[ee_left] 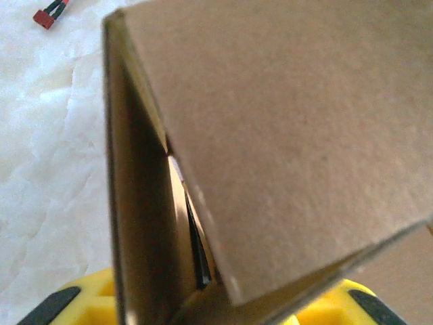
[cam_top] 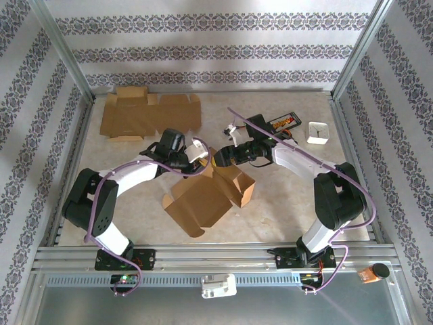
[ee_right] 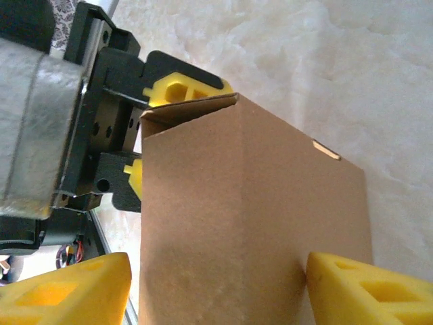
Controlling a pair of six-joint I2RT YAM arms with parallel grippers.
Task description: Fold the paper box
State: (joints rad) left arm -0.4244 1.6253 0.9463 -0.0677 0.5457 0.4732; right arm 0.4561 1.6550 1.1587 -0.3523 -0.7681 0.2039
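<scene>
Paper box (cam_top: 211,193), half formed, on the bench (cam_top: 291,203) between the 2 arms. The right claw (ee_right: 220,274) stands released and wide, its 2 yellow fingers astride a raised wall of the box, with a thin gap showing beside 1 finger. The wall lies straight ahead of this claw. Its long axis runs directly away toward the left claw (ee_right: 161,132), which meets the same wall at the far end. There the left claw's fingers flank the corner flap, and in the left wrist view folded panels sit between them. Whether they are clenched on the card cannot be told. In the top view both claws sit at the raised end, equally near it, while the unfolded flaps lie on the base side of both. Judged: the next fold depends on this head-on alignment of the 2 claws along 1 wall.
</scene>
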